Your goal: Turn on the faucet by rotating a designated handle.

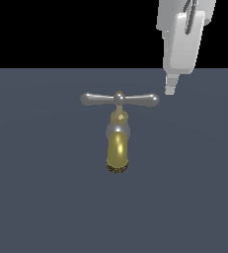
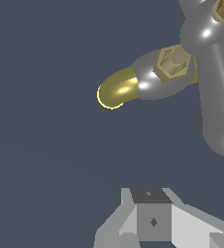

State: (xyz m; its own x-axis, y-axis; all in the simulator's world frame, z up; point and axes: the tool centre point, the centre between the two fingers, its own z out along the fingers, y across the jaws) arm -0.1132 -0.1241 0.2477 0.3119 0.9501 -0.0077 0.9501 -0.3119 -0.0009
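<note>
The faucet (image 1: 118, 143) stands mid-scene in the exterior view: a gold spout with a dark speckled mouth, a grey collar and a brass stem. Its handle (image 1: 119, 99) is a silver crossbar, level, with a bulb at each end and a small brass knob in the middle. My white gripper (image 1: 170, 88) hangs just above and beyond the crossbar's bulb on the exterior view's right, apart from it. The fingers look closed together and hold nothing. In the wrist view the gripper (image 2: 152, 220) faces the spout (image 2: 116, 89), with one handle arm (image 2: 215, 97) close by.
The faucet sits on a plain dark blue-grey surface (image 1: 46, 197). Above that surface the background is black. No other objects show.
</note>
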